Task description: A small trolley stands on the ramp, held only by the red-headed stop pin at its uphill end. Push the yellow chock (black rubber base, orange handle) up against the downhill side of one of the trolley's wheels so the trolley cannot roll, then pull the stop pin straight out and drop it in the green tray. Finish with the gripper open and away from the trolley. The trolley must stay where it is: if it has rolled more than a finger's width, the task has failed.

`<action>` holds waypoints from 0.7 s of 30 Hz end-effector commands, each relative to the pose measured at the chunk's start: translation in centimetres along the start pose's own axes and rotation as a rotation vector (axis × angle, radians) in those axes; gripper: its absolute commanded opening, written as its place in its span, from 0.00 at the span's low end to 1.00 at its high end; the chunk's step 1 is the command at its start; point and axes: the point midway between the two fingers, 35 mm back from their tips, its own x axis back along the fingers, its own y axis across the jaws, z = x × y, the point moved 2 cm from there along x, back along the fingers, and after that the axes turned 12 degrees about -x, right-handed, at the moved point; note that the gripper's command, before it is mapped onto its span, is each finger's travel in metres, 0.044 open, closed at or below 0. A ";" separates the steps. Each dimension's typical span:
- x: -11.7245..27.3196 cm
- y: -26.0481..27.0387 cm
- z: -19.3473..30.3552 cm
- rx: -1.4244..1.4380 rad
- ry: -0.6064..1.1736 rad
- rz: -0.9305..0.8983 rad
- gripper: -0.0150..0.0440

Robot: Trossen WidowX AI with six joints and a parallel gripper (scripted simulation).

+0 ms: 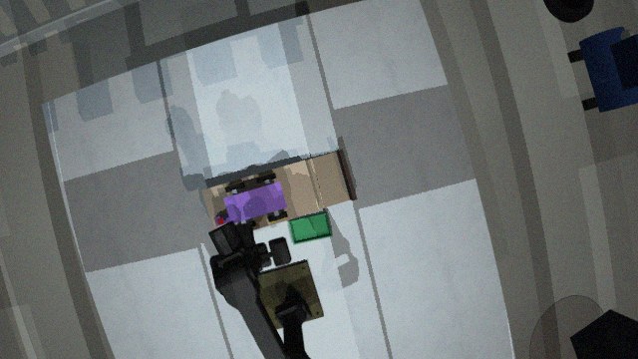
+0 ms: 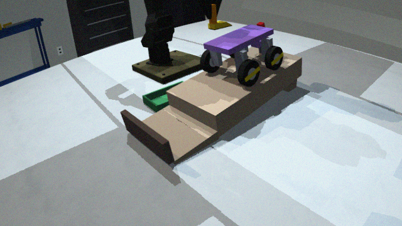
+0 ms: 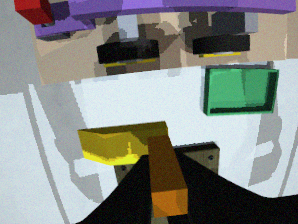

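Note:
The trolley with a purple deck (image 1: 256, 200) (image 2: 239, 38) (image 3: 185, 7) stands on the tan ramp (image 1: 297, 181) (image 2: 207, 91) (image 3: 60, 65). The red-headed stop pin (image 1: 220, 220) (image 2: 260, 24) (image 3: 32, 10) is at its uphill end. My gripper (image 3: 161, 159) is shut on the orange handle of the yellow chock (image 2: 219, 25) (image 3: 112, 147). The chock hangs beside the ramp's uphill part, off the ramp and apart from the wheels. In the top view the arm hides the chock. The green tray (image 1: 310, 227) (image 2: 158, 97) (image 3: 241, 91) lies beside the ramp.
The arm's base plate (image 1: 311, 299) (image 2: 166, 73) (image 3: 207, 162) is on the same side of the ramp as the tray. A dark end board (image 1: 347, 169) (image 2: 146, 136) stands across the ramp's low end. A step crosses the ramp above its lower section.

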 end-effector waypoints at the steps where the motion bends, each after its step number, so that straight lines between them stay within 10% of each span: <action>1: -0.2 -1.3 -0.6 0.005 0.003 0.005 0.25; 21: -0.8 -7.8 -3.3 0.006 0.000 0.012 0.25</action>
